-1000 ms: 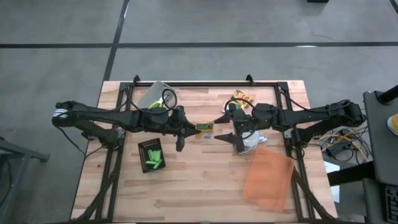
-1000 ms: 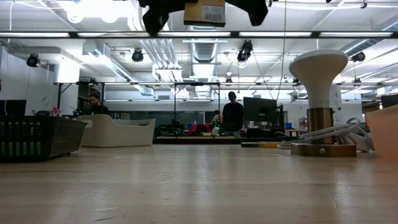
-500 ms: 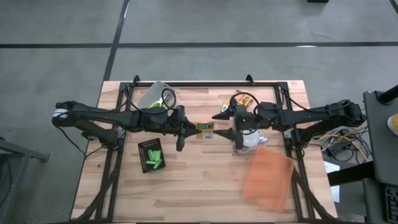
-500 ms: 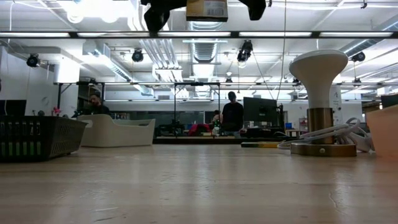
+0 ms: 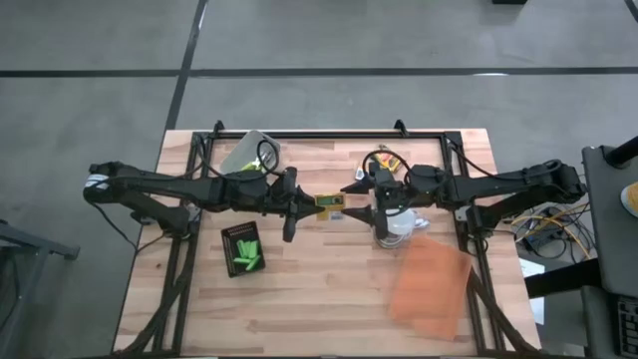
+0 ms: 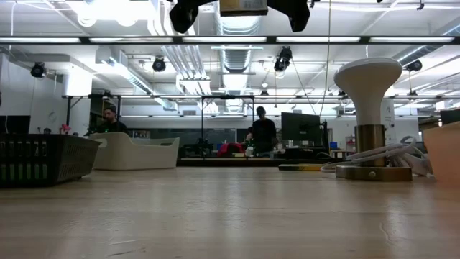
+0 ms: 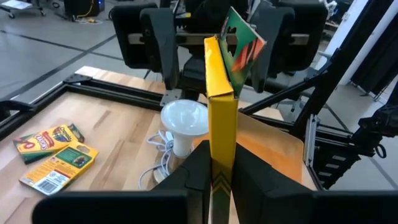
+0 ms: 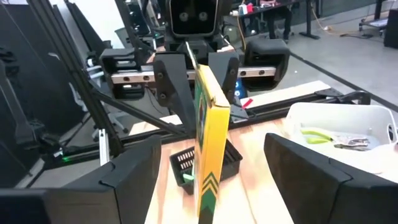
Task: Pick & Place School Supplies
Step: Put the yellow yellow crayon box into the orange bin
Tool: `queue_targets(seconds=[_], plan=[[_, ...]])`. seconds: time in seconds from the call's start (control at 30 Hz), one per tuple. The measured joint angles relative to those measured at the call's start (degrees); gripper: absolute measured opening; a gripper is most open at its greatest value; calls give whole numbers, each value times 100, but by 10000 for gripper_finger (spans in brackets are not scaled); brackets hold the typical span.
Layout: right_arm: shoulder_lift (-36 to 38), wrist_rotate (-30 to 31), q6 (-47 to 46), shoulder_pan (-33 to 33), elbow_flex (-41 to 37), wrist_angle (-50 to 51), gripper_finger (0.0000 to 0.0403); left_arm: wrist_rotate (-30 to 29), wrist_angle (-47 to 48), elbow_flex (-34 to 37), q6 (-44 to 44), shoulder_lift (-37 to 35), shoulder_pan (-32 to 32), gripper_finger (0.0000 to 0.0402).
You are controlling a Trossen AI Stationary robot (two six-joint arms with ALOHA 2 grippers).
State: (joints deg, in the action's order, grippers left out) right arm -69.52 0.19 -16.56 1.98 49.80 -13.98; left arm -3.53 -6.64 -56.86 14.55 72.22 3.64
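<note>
Mid-worktop (image 5: 329, 299), a handover is taking place in the air. The left gripper (image 5: 307, 204) is clamping a flat orange-yellow box (image 5: 330, 204) by one end, jaws shut tight on it; the box is standing on edge, well above the wood, with its flap hanging open at the far end. The right gripper (image 5: 351, 199) is facing it from the other side, jaws standing wide and straddling the box without touching it yet. In the right wrist view the box (image 8: 210, 146) is sitting between the two spread fingers (image 8: 127, 171), with air on both sides.

Other supplies: two more boxes (image 7: 53, 152) are lying flat on the worktop near the white lamp (image 7: 184, 124). Green sticks (image 5: 246, 257) are lying in the black tray (image 5: 230, 235). Plier-like tools (image 8: 323, 137) are resting in a white bin (image 8: 373, 121). The orange sheet (image 5: 431, 284) is lying by the right arm.

Judgement on doing this step well: the right jaws should be advancing until the pads overlap the box body rather than the loose flap, then closing squarely on the broad faces. The left should be letting go only once the right is firm; releasing early would be dropping the box. Any twist between the two arms risks crushing the thin card.

Destination unclear from here; the black tray looks the likeliest.
</note>
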Motion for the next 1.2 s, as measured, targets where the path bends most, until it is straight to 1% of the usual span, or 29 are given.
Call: queue_targets(seconds=[0.17,0.37,0.57,1.0,1.1,1.2], plan=[[0,4,4,0,0,7,255,3,-1,0,0,0,0,45],[0,-26,199,2,-7,5,208,8,-4,0,-2,28,0,45],[0,-355,303,4,-7,4,161,15,2,2,-2,83,-2,45],[-2,-348,372,11,-11,9,40,99,-37,0,19,105,0,45],[-2,-350,371,12,-11,11,26,109,-30,1,27,105,0,45],[-2,-350,372,13,-11,11,27,109,-28,0,31,105,0,47]])
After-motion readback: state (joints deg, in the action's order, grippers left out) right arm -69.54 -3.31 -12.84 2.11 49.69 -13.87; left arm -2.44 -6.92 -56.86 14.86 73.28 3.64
